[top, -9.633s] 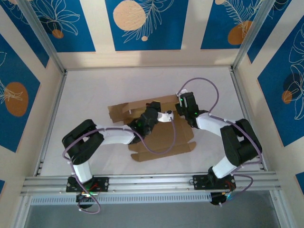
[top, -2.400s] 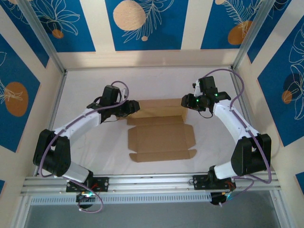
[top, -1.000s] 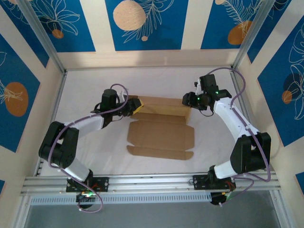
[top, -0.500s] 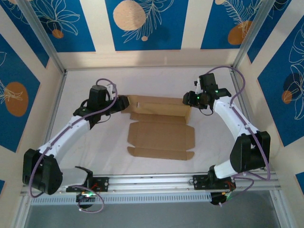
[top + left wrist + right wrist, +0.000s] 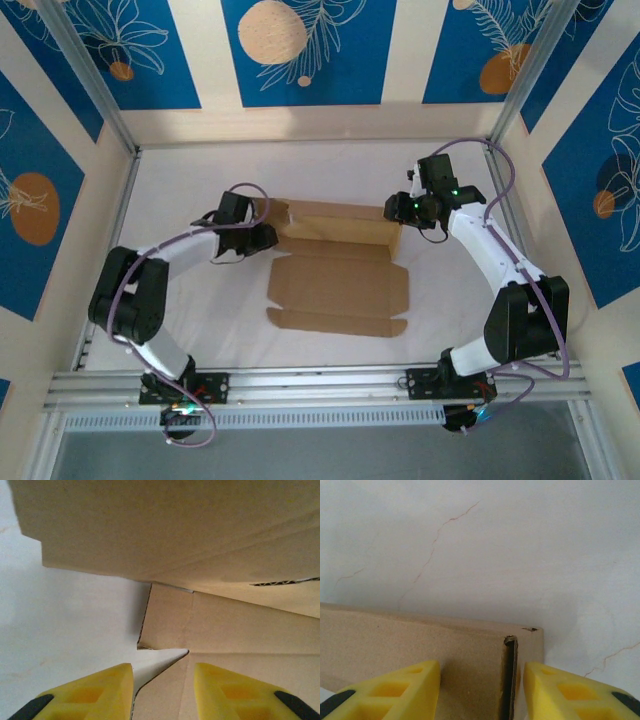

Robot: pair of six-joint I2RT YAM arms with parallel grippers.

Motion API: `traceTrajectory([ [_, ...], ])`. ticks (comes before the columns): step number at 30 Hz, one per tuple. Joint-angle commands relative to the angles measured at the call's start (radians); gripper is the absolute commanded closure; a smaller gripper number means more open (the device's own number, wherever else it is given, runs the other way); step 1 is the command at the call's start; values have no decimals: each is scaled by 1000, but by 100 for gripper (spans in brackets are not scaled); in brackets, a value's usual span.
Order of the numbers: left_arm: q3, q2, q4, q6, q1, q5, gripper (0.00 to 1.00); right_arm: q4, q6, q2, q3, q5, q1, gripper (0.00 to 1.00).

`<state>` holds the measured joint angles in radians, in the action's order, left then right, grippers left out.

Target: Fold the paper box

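The paper box (image 5: 340, 285) is brown cardboard lying mid-table, its flat panel toward me. Its far strip (image 5: 335, 225) is folded up into a long low wall. My left gripper (image 5: 266, 237) sits at the wall's left end, low over a side flap. In the left wrist view the left gripper (image 5: 162, 672) is open; its yellow fingers (image 5: 100, 695) straddle the flap's edge (image 5: 165, 695) over white table. My right gripper (image 5: 393, 212) is at the wall's right end. The right wrist view shows the right gripper (image 5: 481, 672) open around the doubled cardboard end (image 5: 510, 680), not pressed on it.
The white table (image 5: 200, 180) is boxed in by aluminium posts and patterned walls. A metal rail (image 5: 320, 380) runs along the near edge by the arm bases. Purple cables loop above both wrists. Bare table lies left, right and beyond the box.
My left gripper has moved from mid-wall to the wall's left end and come down low over the side flap, its arm folding in. The right gripper has risen and the box has stayed nearly in place.
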<state>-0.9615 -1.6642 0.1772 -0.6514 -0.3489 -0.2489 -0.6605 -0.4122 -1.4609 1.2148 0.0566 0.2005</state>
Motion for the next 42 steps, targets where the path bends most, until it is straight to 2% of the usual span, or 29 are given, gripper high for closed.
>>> traceTrajectory([
  [1, -38, -32, -28, 5, -2, 32, 58, -8, 9, -11, 4, 3, 10, 51],
  [4, -43, -57, -35, 17, -2, 55, 51, -10, 12, -10, 3, 2, 14, 51],
  [8, -60, -103, -59, 19, -8, 71, 49, -10, 12, -7, -3, -2, 17, 51],
  [18, -32, -168, -317, 3, -19, -4, 51, -10, 5, 2, -4, -46, 16, 52],
  [28, 17, -225, -472, -3, -35, 52, 52, -13, 1, 8, -4, -68, 16, 52],
  [36, 125, -166, -621, 29, -39, 150, 51, -16, 1, 12, -16, -78, 16, 52],
  [42, 178, -94, -660, 61, -39, 186, 44, -20, 7, 12, -21, -80, 19, 52],
])
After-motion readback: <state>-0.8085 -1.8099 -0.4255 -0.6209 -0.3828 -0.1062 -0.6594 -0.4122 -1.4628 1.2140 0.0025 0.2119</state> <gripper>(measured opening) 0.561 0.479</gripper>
